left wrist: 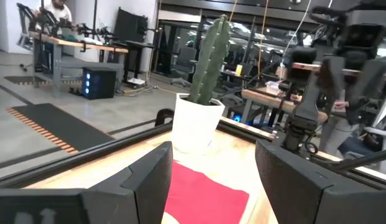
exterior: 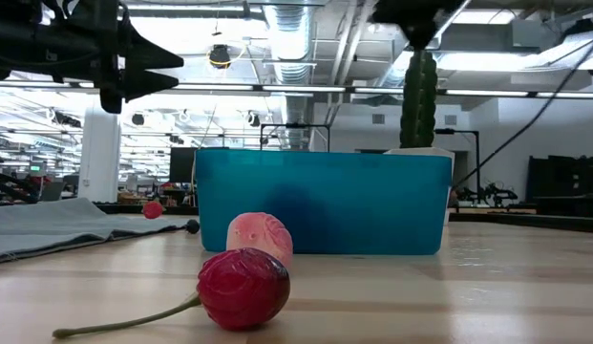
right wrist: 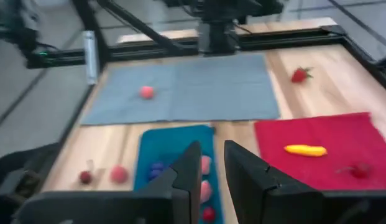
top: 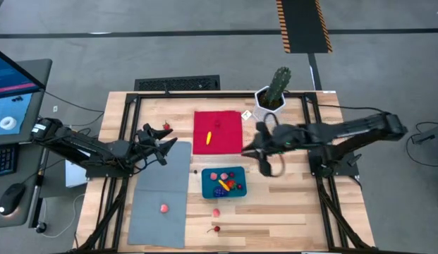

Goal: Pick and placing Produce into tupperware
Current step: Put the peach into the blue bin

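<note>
The teal tupperware sits on the table just near of the red cloth and holds pink, yellow, red and dark blue pieces. A yellow banana piece and a small red piece lie on the cloth. A strawberry lies left of the cloth, and one pink piece is on the grey mat. Another pink piece and a cherry lie near the table's front edge. My right gripper is moving above the cloth's near right corner, its fingers narrowly apart and empty. My left gripper is open above the mat's far end.
A green cactus in a white pot stands at the cloth's far right corner. The grey mat covers the table's left part. A black frame rail runs along the table's sides. Bare wood lies right of the tupperware.
</note>
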You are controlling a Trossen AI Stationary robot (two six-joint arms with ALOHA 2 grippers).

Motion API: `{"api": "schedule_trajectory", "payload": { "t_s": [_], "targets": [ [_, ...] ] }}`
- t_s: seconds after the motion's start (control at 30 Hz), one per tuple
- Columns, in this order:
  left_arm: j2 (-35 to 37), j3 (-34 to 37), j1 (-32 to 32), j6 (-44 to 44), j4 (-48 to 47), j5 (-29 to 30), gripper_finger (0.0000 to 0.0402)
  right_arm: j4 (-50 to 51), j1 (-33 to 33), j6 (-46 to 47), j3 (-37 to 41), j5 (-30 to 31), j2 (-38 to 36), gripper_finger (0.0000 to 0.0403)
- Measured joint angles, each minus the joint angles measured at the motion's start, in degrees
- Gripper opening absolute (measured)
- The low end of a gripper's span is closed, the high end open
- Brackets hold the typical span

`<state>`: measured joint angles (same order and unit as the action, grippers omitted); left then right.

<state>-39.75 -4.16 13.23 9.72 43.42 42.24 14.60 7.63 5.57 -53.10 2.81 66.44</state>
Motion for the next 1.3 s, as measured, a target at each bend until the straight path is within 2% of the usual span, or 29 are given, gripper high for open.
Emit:
{"api": "schedule_trajectory", "payload": {
  "t_s": [0.27,0.47,0.67,0.87,1.0,1.13,1.23,1.3],
  "targets": [
    [0.0,0.0,0.0,0.09,0.01,-2.03,0.0219,-10.16,7.81,1.75,14.22,0.59,-12.73,0.0093],
    [0.0,0.0,0.0,0.99,-0.05,-2.01,0.0219,-21.93,13.4,1.98,26.27,7.08,-17.76,0.0093],
    [0.0,-0.01,0.0,1.66,-0.34,-2.02,0.0219,-33.39,14.65,1.99,34.01,8.14,-18.89,0.0093],
    [-0.01,-0.02,0.01,3.77,-4.1,-1.51,0.0219,-33.98,14.87,2.54,37.1,7.96,-17.53,0.0093],
    [0.0,0.0,0.0,8.4,-5.83,-0.97,0.0219,-44.38,14.85,3.12,41.86,7.91,-14.42,0.0093],
    [-0.01,-0.01,0.0,10.53,-7.35,-6.02,0.0219,-51.66,14.85,4.08,45.46,7.8,-10.06,0.0093],
    [0.0,-0.65,0.0,12.59,-8.12,-13.75,0.0219,-51.92,14.85,6.57,45.82,7.79,-7.45,0.0093],
    [0.0,-2.2,0.02,16.98,-11.65,-18.82,0.0219,-52.25,14.85,8.61,45.87,7.78,-5.81,0.0093]
  ]
}}
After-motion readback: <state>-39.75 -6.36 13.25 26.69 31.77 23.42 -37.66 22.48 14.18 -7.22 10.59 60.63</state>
